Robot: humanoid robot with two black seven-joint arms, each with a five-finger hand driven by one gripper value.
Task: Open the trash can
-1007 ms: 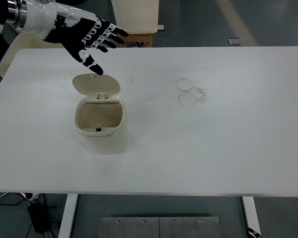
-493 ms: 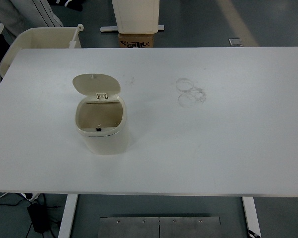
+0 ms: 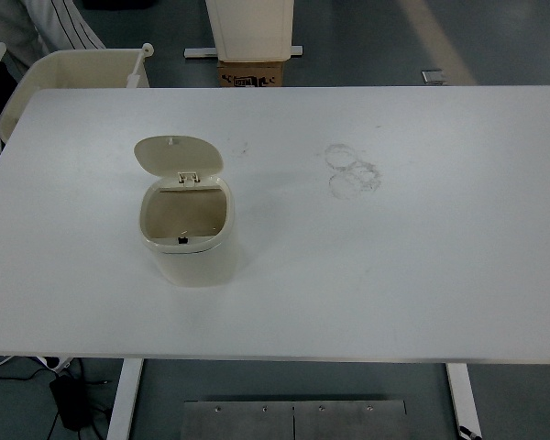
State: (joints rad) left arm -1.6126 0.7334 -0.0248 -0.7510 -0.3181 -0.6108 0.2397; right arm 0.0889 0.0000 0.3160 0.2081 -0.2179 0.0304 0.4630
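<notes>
From the top view, neither robot hand shows anywhere, so how far either is open, or whether it holds or touches anything, I cannot tell. The trash can (image 3: 187,234) stands on the white surface (image 3: 394,275), in its left half, roughly midway between the far edge and the near edge and well in from the left edge. It is a small cream bin, and its lid (image 3: 178,155) is swung up and back on the hinge at the far side of the rim, so the inside is open to view. A small dark catch sits at the near side of the rim. Faint ring-shaped marks (image 3: 352,171) lie on the surface right of centre, towards the far edge. Beyond the far left corner stands a cream tub (image 3: 69,69) on the floor, and beyond the far edge, a cardboard box (image 3: 250,72).
</notes>
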